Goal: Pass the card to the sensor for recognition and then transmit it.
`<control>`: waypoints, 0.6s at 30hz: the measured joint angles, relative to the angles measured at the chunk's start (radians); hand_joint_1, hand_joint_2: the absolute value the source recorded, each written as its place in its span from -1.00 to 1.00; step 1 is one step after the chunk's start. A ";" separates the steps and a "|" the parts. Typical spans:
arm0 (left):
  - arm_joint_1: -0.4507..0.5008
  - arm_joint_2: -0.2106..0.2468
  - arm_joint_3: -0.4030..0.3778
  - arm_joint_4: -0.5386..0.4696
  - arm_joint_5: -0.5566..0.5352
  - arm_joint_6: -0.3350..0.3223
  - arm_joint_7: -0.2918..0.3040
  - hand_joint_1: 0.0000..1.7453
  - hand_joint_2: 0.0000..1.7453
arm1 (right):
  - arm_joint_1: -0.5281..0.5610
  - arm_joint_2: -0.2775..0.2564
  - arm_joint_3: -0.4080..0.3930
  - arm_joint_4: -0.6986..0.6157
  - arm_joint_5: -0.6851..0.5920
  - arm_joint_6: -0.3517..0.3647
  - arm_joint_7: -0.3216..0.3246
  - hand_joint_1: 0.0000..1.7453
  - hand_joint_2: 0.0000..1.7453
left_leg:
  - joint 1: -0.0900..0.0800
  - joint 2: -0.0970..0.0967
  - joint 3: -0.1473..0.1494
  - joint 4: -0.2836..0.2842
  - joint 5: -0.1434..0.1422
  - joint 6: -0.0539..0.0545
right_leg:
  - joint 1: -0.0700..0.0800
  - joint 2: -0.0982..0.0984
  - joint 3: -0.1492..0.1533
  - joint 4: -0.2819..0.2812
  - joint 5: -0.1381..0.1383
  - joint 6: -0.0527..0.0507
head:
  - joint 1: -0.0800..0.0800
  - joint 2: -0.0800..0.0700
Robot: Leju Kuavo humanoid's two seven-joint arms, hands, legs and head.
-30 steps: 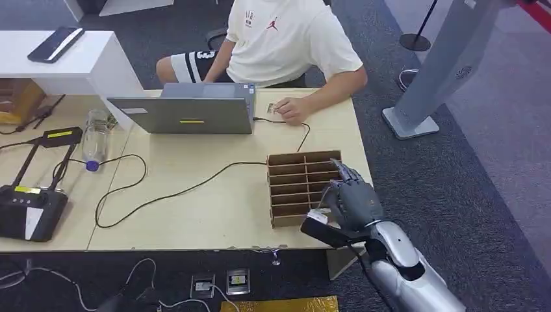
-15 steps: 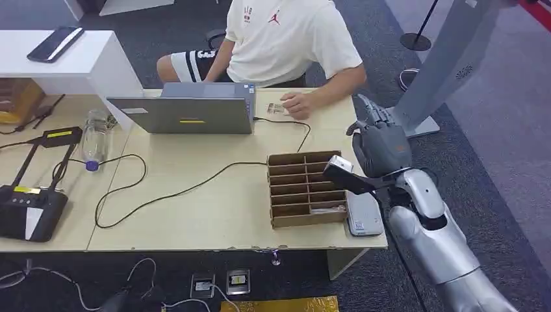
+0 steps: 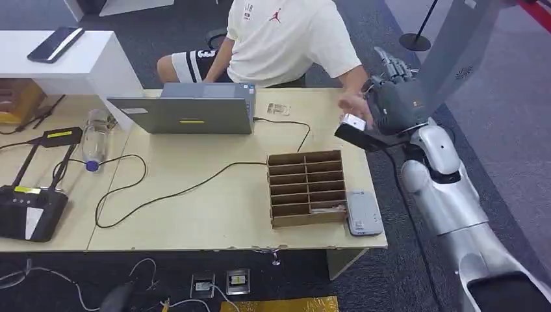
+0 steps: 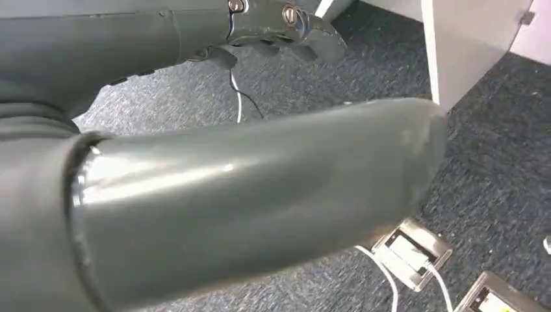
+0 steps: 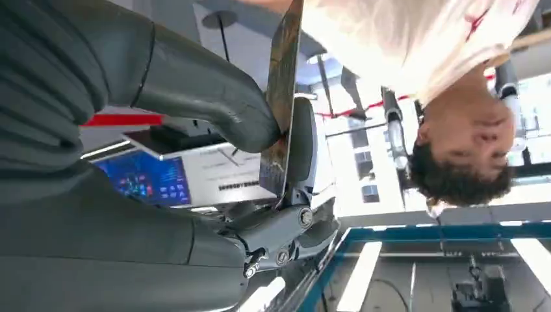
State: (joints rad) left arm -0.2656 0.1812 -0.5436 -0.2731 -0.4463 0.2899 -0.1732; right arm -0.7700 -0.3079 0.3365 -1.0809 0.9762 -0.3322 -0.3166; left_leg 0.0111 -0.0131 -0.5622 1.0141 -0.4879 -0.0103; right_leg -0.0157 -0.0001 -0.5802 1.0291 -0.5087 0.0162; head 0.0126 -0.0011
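Since the earlier frames the right hand (image 3: 390, 104) has swung up from the cardboard slot box (image 3: 305, 187) and now hangs past the tabletop's (image 3: 214, 208) far right corner, close to the seated person (image 3: 286, 39), whose hand (image 3: 354, 104) is reaching toward it. In the right wrist view the card (image 5: 281, 97) sits edge-on, pinched between the thick thumb (image 5: 201, 91) and the fingers. The left hand (image 4: 279, 19) hangs low over dark carpet, fingers loosely curled, nothing in them. On the tabletop: a white card reader (image 3: 362, 212) just beside the slot box, a grey laptop (image 3: 185, 112) and a black cable (image 3: 162, 188).
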 joint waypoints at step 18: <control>-0.006 -0.005 0.000 -0.010 0.011 0.003 0.003 -1.00 -1.00 | -0.228 0.124 0.071 0.435 0.049 -0.014 -0.024 1.00 1.00 | 0.000 -0.001 -0.001 0.000 0.000 0.000 | 0.000 -0.001 -0.001 0.000 0.000 0.000 | 0.000 0.000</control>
State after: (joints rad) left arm -0.2717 0.1766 -0.5440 -0.2831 -0.4356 0.2934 -0.1701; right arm -0.9980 -0.1835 0.4074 -0.6454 1.0250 -0.3460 -0.3410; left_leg 0.0114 -0.0142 -0.5631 1.0141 -0.4880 -0.0103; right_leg -0.0155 -0.0008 -0.5809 1.0292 -0.5089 0.0161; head 0.0130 -0.0011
